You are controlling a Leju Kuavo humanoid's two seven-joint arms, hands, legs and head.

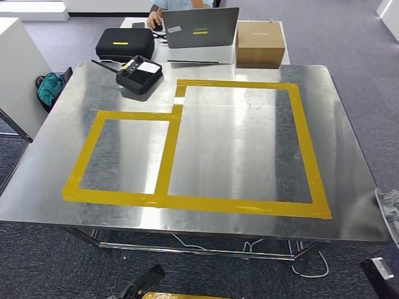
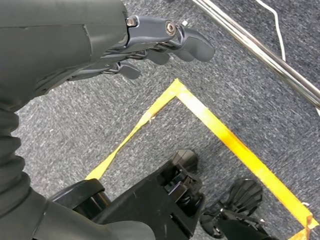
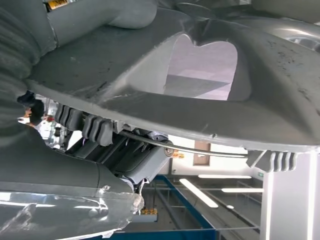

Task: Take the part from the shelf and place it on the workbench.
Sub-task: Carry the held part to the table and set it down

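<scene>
At the workbench's right edge a ribbed corner of the part shows. In the right wrist view the right hand grips this part: a grey cast-metal piece with a rounded opening. The left hand hangs loose over carpet, holding nothing.

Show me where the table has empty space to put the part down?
Both yellow tape rectangles are bare: the small one and the big one. The workbench is crowded at its far left corner, where the black controller sits.
</scene>
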